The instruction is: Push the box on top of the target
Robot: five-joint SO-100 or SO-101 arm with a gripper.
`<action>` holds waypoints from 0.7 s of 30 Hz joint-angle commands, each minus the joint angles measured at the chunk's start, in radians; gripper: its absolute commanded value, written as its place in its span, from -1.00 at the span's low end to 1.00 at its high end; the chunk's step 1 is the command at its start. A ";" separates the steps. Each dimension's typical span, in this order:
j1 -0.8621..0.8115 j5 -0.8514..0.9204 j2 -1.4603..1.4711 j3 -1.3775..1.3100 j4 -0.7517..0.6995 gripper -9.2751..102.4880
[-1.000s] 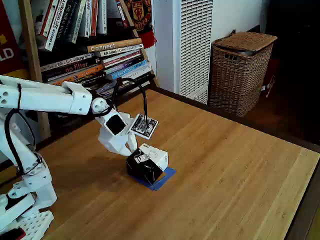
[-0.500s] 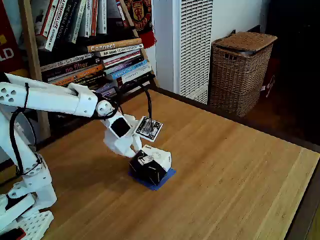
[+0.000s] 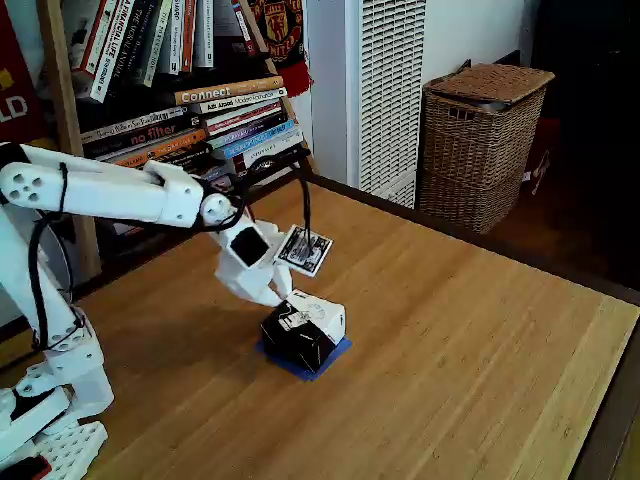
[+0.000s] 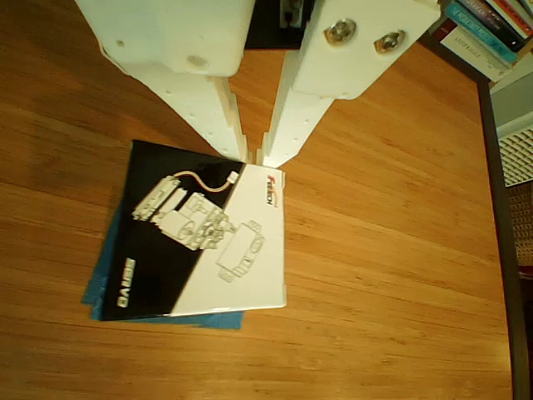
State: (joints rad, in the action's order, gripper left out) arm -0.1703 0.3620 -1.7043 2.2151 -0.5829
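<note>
box [image 3: 303,330] sits on target [image 3: 338,349], jaws [image 4: 253,157] touching.

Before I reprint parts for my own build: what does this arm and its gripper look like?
The arm is white printed plastic with rounded segments, black cables looping along it and a black-and-white printed tag near the wrist. The gripper has two chunky white tapered fingers and silver screws.

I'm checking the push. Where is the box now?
In the fixed view, the box sits left of centre on the table, over the target, with the gripper at its rear edge.
</note>
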 commanded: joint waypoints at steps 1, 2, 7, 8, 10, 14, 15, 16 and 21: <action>0.002 -0.008 0.003 -0.057 -0.006 -0.83; 0.000 -0.008 0.008 -0.064 -0.008 -0.83; -0.002 -0.012 0.018 -0.074 0.003 -0.83; -0.002 -0.012 0.020 -0.078 0.003 -0.83; -0.002 -0.014 0.025 -0.086 0.003 -0.83; -0.003 -0.018 0.043 -0.106 0.003 -0.83; -0.003 -0.018 0.048 -0.110 0.003 -0.83; -0.003 -0.018 0.052 -0.114 0.005 -0.83; -0.003 -0.023 0.063 -0.126 0.008 -0.83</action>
State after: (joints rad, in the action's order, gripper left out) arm -0.1703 0.3451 -1.6383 2.1338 -0.5860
